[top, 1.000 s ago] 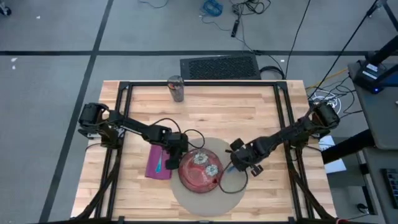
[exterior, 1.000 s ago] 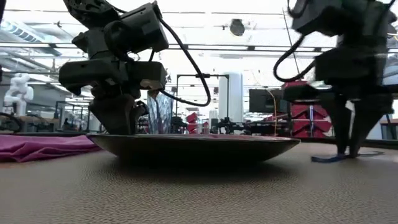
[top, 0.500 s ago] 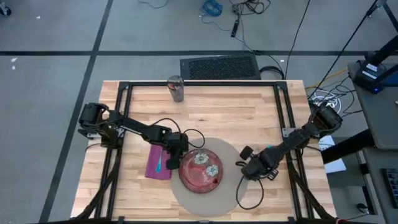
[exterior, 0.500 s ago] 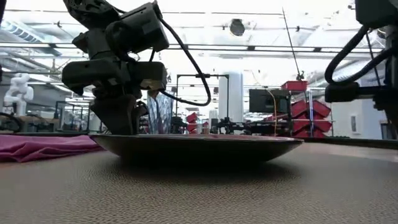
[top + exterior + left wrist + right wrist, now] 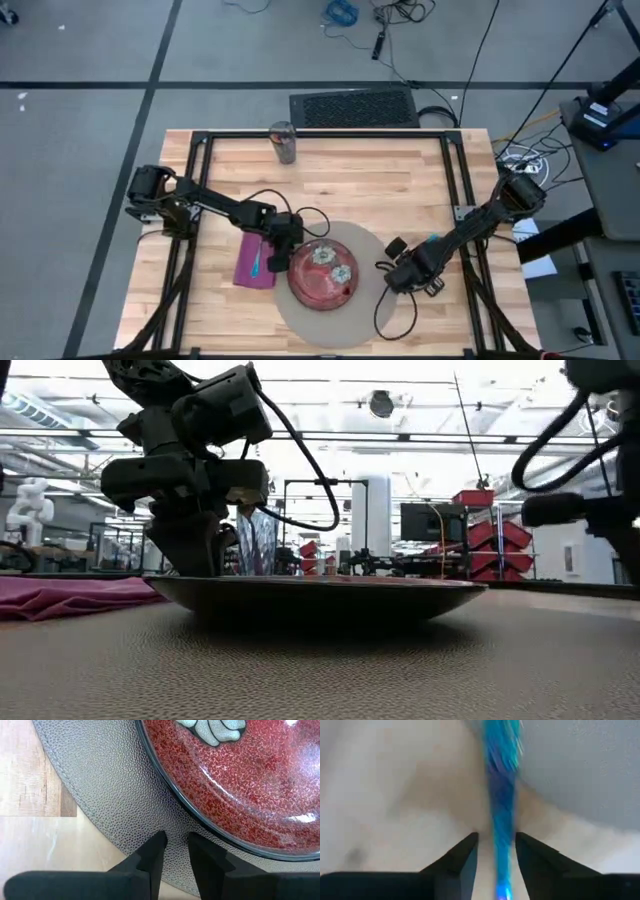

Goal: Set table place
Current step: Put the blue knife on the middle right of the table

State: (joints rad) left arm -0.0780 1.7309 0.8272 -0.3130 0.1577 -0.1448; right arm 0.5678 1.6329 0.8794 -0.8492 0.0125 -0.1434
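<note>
A large pale-wood butcher-block table (image 5: 340, 185) with a black rail frame holds a round beige textured mat (image 5: 372, 250) near its front edge. A glossy red speckled plate (image 5: 322, 283) sits on the mat. A folded purple cloth (image 5: 246, 268) lies left of the mat. The left gripper (image 5: 174, 843), fingers narrowly parted, rests on the mat at the plate's left rim. The right gripper (image 5: 495, 845), at the mat's right edge, is open above a thin blue utensil (image 5: 501, 795).
</note>
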